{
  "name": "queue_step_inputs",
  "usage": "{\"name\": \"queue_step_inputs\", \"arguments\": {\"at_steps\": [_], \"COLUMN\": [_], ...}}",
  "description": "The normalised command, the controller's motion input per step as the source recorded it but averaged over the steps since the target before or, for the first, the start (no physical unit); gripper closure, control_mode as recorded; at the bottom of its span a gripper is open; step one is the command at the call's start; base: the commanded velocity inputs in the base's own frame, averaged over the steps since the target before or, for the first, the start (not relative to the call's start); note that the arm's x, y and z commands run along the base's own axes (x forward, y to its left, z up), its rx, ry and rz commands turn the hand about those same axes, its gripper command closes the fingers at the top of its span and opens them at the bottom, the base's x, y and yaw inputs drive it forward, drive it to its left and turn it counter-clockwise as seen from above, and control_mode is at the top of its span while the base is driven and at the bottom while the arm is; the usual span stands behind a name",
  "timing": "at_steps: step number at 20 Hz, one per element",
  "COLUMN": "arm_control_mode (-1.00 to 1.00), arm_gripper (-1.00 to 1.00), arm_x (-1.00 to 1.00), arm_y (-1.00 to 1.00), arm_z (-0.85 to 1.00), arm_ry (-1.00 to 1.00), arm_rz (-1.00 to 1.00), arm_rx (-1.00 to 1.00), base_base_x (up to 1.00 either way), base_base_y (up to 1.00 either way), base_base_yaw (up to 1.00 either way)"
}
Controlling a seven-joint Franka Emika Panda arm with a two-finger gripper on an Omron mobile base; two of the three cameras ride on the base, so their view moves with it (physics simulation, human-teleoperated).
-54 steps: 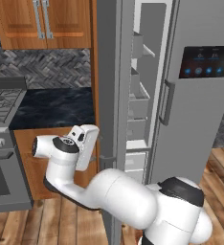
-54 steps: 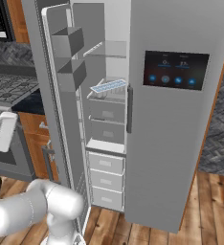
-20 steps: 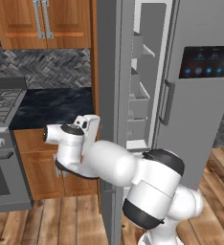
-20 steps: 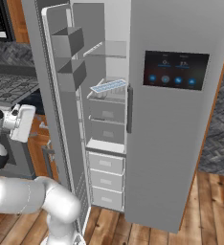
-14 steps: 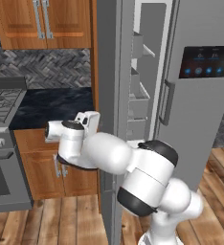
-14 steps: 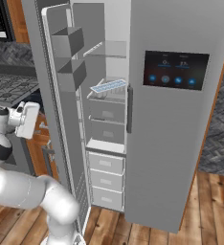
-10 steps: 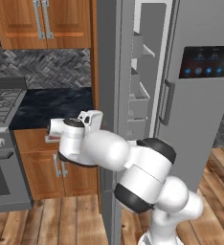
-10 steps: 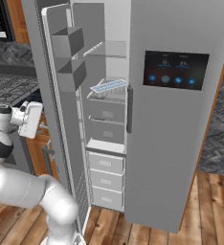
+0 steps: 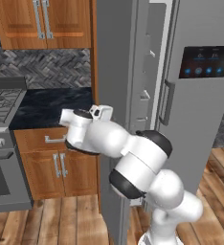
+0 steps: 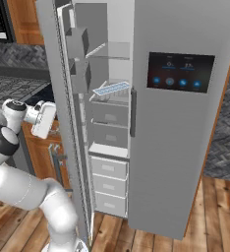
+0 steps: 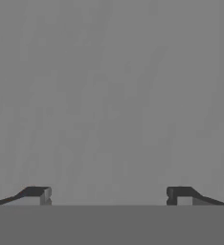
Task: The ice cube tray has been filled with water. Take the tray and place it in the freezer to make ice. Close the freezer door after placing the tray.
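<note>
The ice cube tray (image 10: 111,89), white with pale blue water in its cells, rests on a white shelf inside the freezer (image 10: 109,147). The freezer door (image 10: 63,128) stands swung open to the left, and its plain grey outer face (image 9: 111,72) fills the middle of the left base view. My gripper (image 11: 109,195) is open, its two dark fingertips (image 11: 37,194) wide apart with nothing between them, facing that grey door face (image 11: 112,95) at close range. The white hand (image 10: 43,119) sits on the outer side of the door, at about counter height.
A stove (image 9: 4,103) and dark counter (image 9: 51,105) over brown wooden cabinets (image 9: 61,167) lie left of the open door. The other fridge door with its dark icon panel (image 10: 181,71) is closed on the right. A wood floor (image 10: 151,236) lies below.
The hand has swung right and slightly up toward the outer face of the open freezer door. The tray has stayed on its shelf.
</note>
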Motion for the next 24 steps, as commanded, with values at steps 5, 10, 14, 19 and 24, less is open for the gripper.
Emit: {"name": "queue_step_inputs", "arguments": {"at_steps": [5, 10, 14, 19, 24], "arm_control_mode": [-1.0, -1.0, -1.0, -1.0, -1.0], "arm_gripper": [-1.0, -1.0, -1.0, -1.0, -1.0], "arm_x": [0.26, 0.39, 0.28, 0.22, 0.3], "arm_y": [-0.73, -0.8, -0.9, -1.0, -0.99], "arm_z": [0.0, 0.0, 0.0, 0.0, 0.0], "arm_ry": [0.06, 0.01, -0.01, -0.08, -0.1], "arm_rz": [-0.08, 0.0, 0.05, 0.17, 0.26], "arm_rx": [0.0, 0.0, 0.0, 0.0, 0.02], "base_base_x": [0.0, 0.0, 0.0, 0.0, 0.0], "base_base_y": [0.0, 0.0, 0.0, 0.0, 0.0], "base_base_yaw": [0.0, 0.0, 0.0, 0.0, 0.0]}}
